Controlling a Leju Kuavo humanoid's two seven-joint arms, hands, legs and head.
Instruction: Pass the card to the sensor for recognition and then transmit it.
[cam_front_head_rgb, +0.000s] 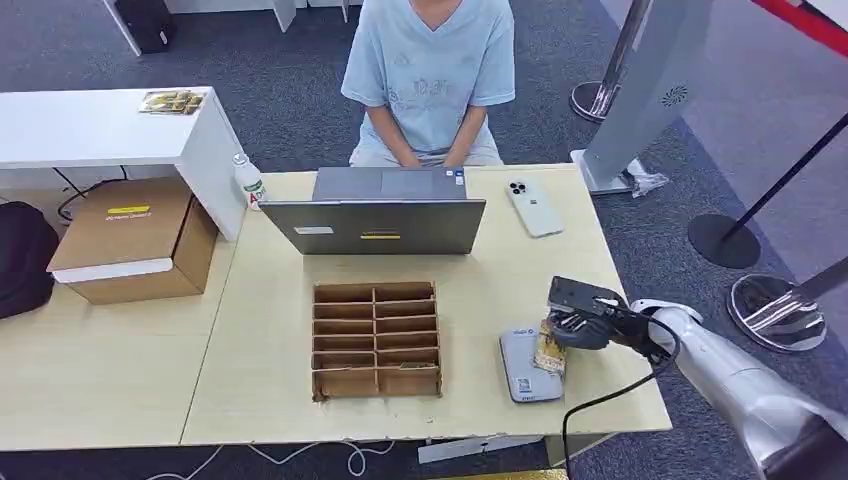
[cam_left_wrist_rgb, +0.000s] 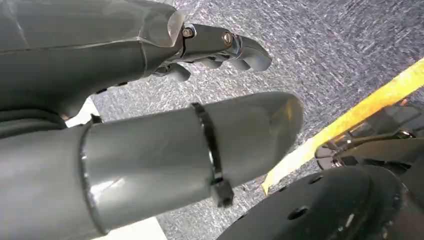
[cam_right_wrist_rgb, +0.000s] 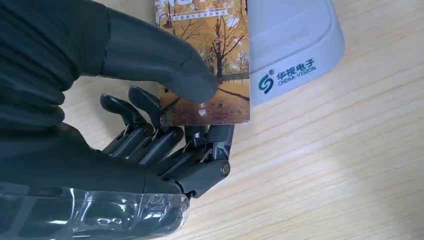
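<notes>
My right hand pinches the card between thumb and fingers, lower right of the head frame, its far end over the grey sensor. My left hand hangs over carpet, fingers curled on nothing. Beyond, laptop and a seated person

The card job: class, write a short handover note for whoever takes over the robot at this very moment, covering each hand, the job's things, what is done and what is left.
Right hand: pinches the autumn-tree picture card between thumb and fingers, over the edge of the pale grey card sensor on the wooden table.
Left hand: holds nothing, hanging over the grey carpet, fingers curled.
Done: card picked up and brought to the sensor.
Left: whether it has read cannot be told; then pass the card on, probably to the person in the light blue T-shirt seated behind the grey laptop.
</notes>
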